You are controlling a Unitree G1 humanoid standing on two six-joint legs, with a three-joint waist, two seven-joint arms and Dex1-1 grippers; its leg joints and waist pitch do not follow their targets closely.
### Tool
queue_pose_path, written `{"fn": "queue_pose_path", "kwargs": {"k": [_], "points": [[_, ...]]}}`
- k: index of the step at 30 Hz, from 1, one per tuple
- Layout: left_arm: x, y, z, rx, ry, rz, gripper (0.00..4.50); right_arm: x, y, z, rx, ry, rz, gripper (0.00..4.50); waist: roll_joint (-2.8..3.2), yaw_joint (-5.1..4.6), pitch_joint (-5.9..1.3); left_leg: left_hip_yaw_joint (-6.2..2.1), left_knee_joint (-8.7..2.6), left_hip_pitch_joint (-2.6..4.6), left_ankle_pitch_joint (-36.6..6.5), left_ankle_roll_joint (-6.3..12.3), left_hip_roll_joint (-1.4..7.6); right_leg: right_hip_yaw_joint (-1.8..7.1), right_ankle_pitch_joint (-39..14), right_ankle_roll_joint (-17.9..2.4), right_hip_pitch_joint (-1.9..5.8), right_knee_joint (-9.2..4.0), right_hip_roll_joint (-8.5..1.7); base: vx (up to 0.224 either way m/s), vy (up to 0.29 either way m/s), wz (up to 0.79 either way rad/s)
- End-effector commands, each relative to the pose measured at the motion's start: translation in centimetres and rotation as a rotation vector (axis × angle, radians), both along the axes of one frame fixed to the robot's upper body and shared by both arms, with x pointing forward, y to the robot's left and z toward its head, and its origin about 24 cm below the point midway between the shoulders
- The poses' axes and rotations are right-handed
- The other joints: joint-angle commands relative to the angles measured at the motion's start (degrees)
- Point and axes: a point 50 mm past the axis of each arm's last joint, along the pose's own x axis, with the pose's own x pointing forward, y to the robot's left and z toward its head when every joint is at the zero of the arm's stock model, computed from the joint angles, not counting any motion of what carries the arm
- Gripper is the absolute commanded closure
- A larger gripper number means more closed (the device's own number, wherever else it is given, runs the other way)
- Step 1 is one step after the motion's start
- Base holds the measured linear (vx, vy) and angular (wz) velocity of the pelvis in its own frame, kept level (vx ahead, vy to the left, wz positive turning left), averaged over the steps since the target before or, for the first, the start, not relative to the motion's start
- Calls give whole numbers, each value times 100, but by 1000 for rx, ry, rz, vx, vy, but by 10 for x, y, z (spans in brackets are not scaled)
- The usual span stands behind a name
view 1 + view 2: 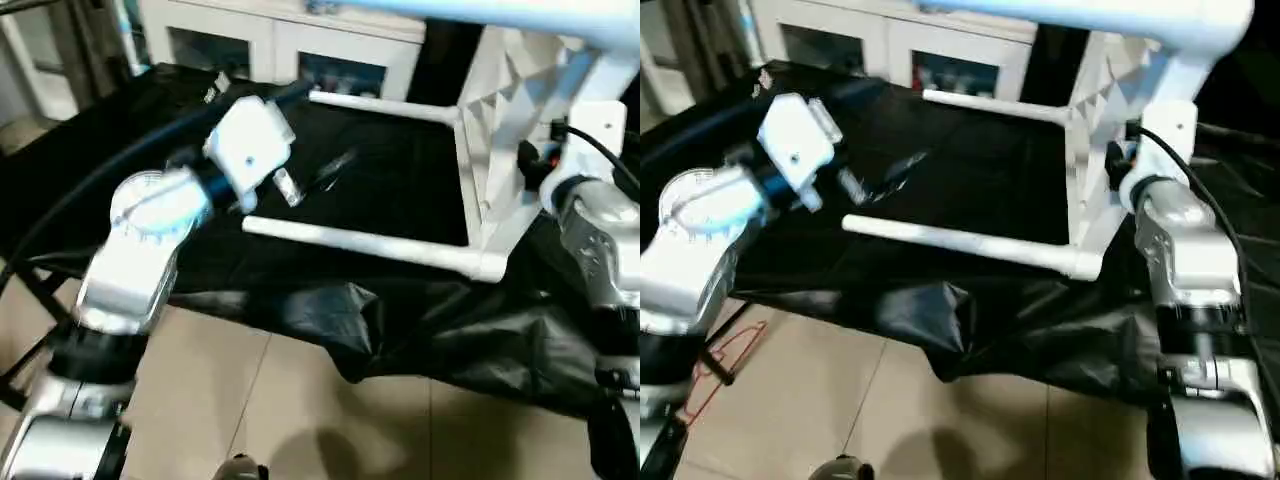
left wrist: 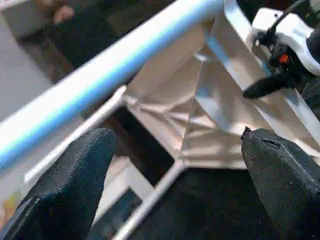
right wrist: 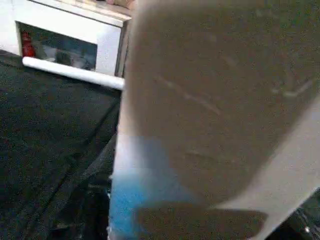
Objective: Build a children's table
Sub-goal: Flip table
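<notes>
- While the children's table (image 1: 500, 110) lies on its side on the black-draped tabletop (image 1: 400, 170), the left tool (image 2: 175, 150) hangs at the upper left of the head view. Its fingers (image 2: 70, 185) are spread wide, with nothing between them.
- In the centre, two white legs run across the frame and end in the corner sockets at the right. The near leg (image 1: 370, 245) lies low over the cloth, and the far leg (image 1: 385, 108) sits higher in the frame, in front of a white cabinet (image 1: 300, 40).
- A third, upper leg (image 2: 110, 75) crosses the top of the frame. In the left wrist view it passes close ahead of the spread fingers without touching them. Whether a fourth leg is fitted I cannot tell.
- At the right, the ribbed underside faces picture left. The right tool (image 2: 267, 87) has one finger laid on those ribs and seems to be clamped on the panel's rim, steadying it.
- My reading of the step is that most legs are in and the table is braced for work on the upper leg.
- Next, the left tool would need to bring its open jaws around that upper leg and close on it squarely. The right tool should keep its grip on the rim meanwhile, so the table does not roll.
</notes>
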Motion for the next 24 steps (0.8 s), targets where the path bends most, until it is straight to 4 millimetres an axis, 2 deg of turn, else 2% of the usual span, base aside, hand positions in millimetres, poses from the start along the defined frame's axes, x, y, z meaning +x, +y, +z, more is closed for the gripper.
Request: {"fn": "queue_pose_path", "kwargs": {"k": [1,5,6,7,9,10,14,15,16,17,18,24], "points": [[2,-9,6,53,-68,-12,0,3,11,-15,-70,52,92,195,-30,-39,-371,-158,-416,181,-1202,-518,261,141,-545,-780,120,-460,-327,0,0,0],[9,-17,18,144,-204,10,0,9,21,-13,-76,25,147,161,-45,-132,-396,-165,-387,135,-894,-401,248,125,-189,-863,174,-409,-318,0,0,0],[11,-19,21,164,-237,13,0,9,24,-12,-76,18,163,148,-108,-131,-408,-165,-374,117,-728,-303,246,120,21,-910,195,-382,-322,0,0,0],[13,-22,24,183,-268,16,0,10,26,-11,-77,11,178,137,-81,-126,-427,-150,-342,147,-621,-206,247,129,230,-968,174,-372,-314,0,0,0],[19,-24,33,227,-346,62,0,10,29,-10,-76,-1,193,126,-101,-127,-423,-144,-330,137,-484,-113,244,134,490,-1043,185,-353,-298,0,0,0],[24,-25,46,238,-445,116,0,8,31,-10,-73,-16,198,119,-82,-119,-440,-140,-304,151,-282,-7,245,132,870,-1126,191,-306,-287,0,0,0],[28,-25,61,208,-550,162,0,1,35,-12,-72,-42,214,82,-16,-87,-438,-135,-287,182,-209,77,250,133,1242,-1253,190,-290,-273,0,0,0],[28,-25,61,208,-550,162,0,1,35,-12,-72,-42,214,74,-28,-83,-440,-131,-281,187,-228,72,254,136,1262,-1263,193,-288,-273,0,0,0],[28,-25,65,200,-589,170,0,-4,36,-14,-93,-57,217,64,-2,-59,-438,-137,-287,196,-261,62,259,137,1255,-1286,190,-284,-282,0,0,0],[29,-25,67,198,-601,175,0,-5,37,-14,-107,-65,217,64,-14,-61,-436,-135,-290,195,-283,55,261,136,1245,-1286,192,-291,-278,0,0,0],[28,-25,69,199,-618,175,0,-10,38,-15,-122,-80,245,64,-1,-50,-439,-141,-291,201,-332,25,269,135,1210,-1293,188,-283,-290,0,0,0],[38,-22,65,257,-626,201,0,-31,41,-10,-155,-154,373,64,22,-33,-404,-165,-341,232,-869,-103,290,139,573,-1234,164,-352,-313,0,0,0]]}}
